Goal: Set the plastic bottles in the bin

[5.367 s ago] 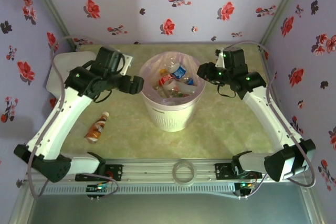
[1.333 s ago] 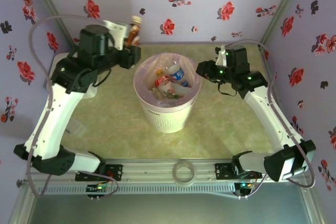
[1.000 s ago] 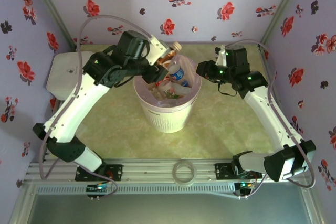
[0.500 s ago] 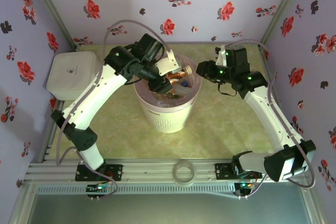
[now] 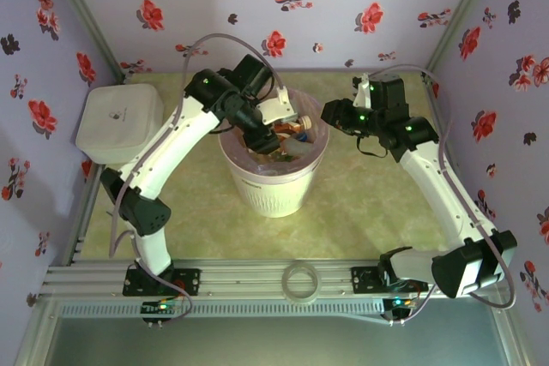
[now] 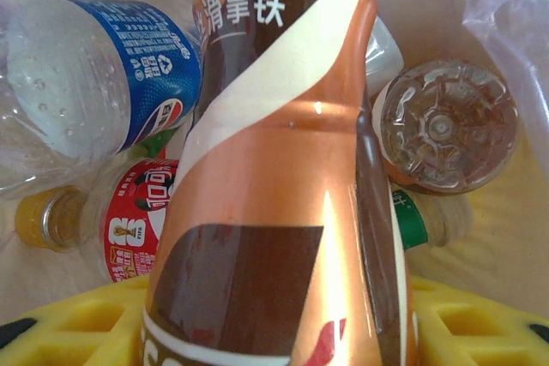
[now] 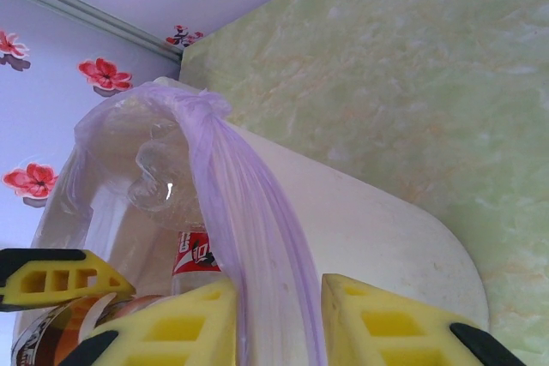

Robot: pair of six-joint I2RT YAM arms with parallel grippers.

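You had the orange-brown bottle inside the mouth of the bin, angled down over the bottles already lying there. The left fingers were clenched on its lower body, a yellow pad on either side. You could not tell from the frames whether it was touching the pile.

Under it in the left wrist view lay a blue-labelled bottle, a red-labelled bottle with a yellow cap, and a clear bottle showing its base. All 3 rested against the bag liner.

About 5 seconds earlier this bottle lay on the worktop to the left of the bin, with the left arm drawn back beside it. Just over 1 second before, you had it lifted high near the back wall. Half a second before, it was already over the rim. Since then the left arm had reached further across and the bottle had dropped lower into the opening.

The right fingers were closed on a gathered fold of the bag liner at the bin's right rim. That arm had not moved through any of these frames, and the bin stood in nearly the same spot.

The white box sat at the worktop's left edge, well apart from the bin.
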